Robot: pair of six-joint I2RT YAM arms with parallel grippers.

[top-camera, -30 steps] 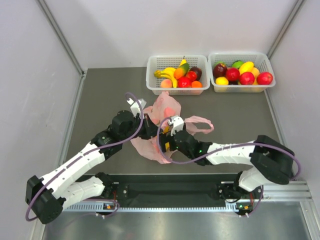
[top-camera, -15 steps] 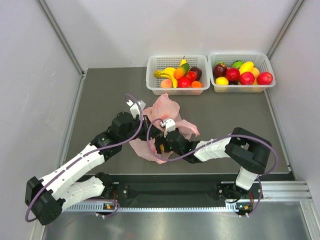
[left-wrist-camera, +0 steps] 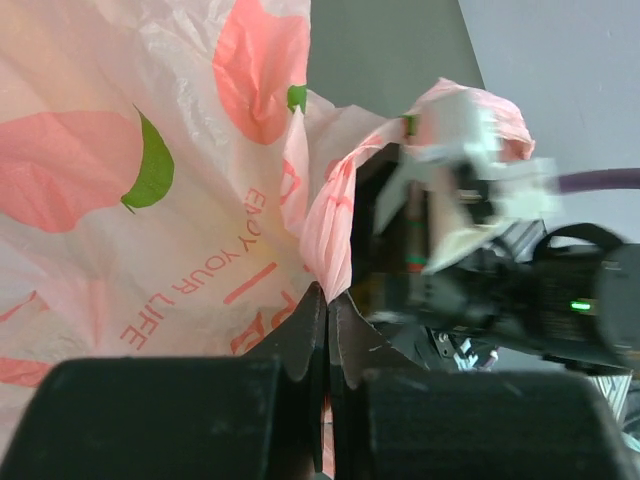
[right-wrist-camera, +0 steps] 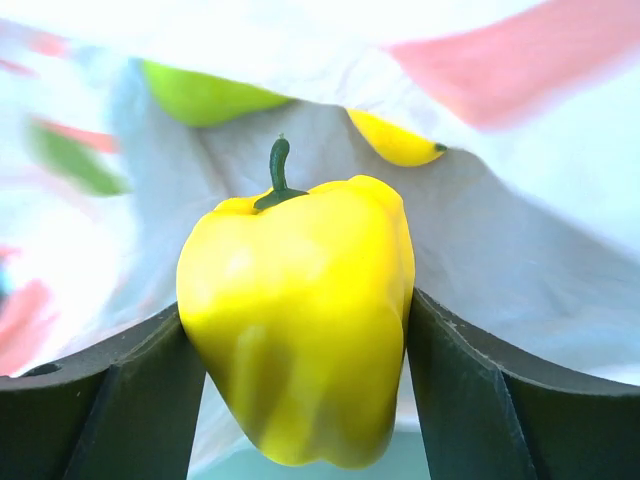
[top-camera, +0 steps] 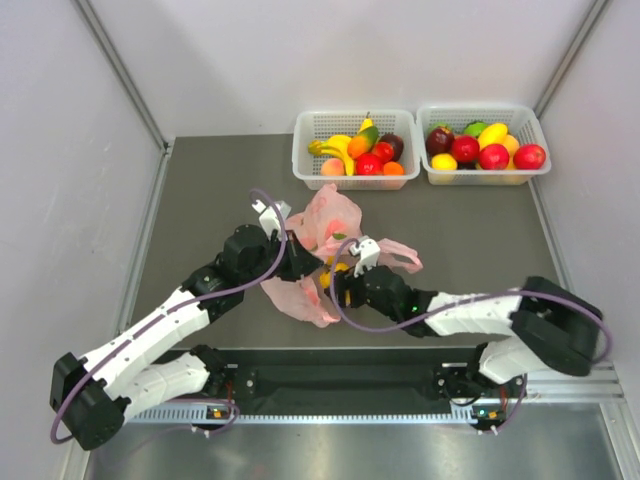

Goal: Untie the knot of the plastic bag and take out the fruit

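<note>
The pink plastic bag point(top-camera: 322, 215) lies crumpled in the middle of the table, its mouth open toward my arms. I cannot make out a tied knot. My left gripper point(top-camera: 303, 262) is shut on a fold of the bag's film point(left-wrist-camera: 325, 240) and holds the mouth up; in the left wrist view point(left-wrist-camera: 327, 300) its jaws are pressed together on the film. My right gripper point(right-wrist-camera: 298, 312) is shut on a yellow pepper-shaped fruit point(right-wrist-camera: 300, 320) at the bag's mouth point(top-camera: 337, 278). Inside the bag lie a green fruit point(right-wrist-camera: 205, 92) and another yellow fruit point(right-wrist-camera: 395, 142).
Two white baskets stand at the back, the left one point(top-camera: 355, 114) and the right one point(top-camera: 483, 107), both full of mixed fruit. One pink handle loop point(top-camera: 400, 256) trails right over my right arm. Grey walls stand on both sides.
My right gripper was deeper in the bag half a second ago; it has drawn back to the right with the yellow fruit in it. The left gripper has kept its hold.
</note>
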